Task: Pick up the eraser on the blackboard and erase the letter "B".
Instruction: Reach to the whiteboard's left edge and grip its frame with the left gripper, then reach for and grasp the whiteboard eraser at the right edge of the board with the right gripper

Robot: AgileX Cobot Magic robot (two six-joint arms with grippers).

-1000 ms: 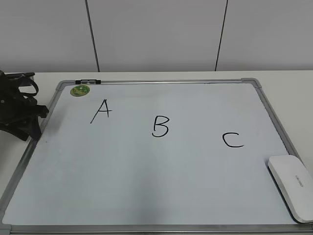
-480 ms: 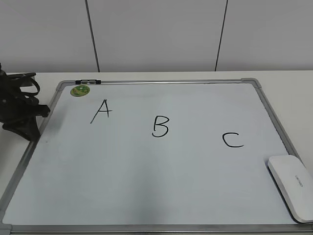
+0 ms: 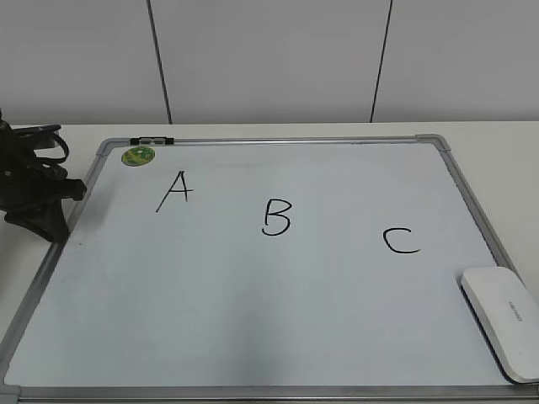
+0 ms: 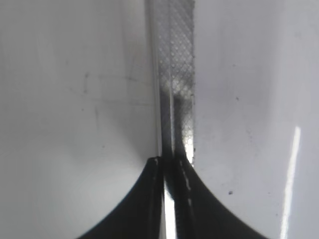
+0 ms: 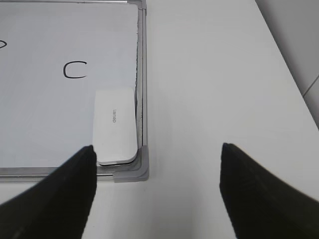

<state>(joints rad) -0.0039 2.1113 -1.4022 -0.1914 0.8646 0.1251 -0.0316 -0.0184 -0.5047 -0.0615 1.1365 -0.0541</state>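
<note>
The blackboard (image 3: 253,320) is white with a silver-grey frame; its letters "A" (image 3: 175,190), "B" (image 3: 276,217) and "C" (image 3: 401,241) are black. Near its right edge the eraser (image 3: 504,320) is white with small grey print. Beside "A", a green round magnet (image 3: 138,156).

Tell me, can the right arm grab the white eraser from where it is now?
Probably yes. The right gripper is open, and the eraser lies just ahead of it in the blackboard corner with nothing on top. The frame edge beside it might crowd one finger.
</note>
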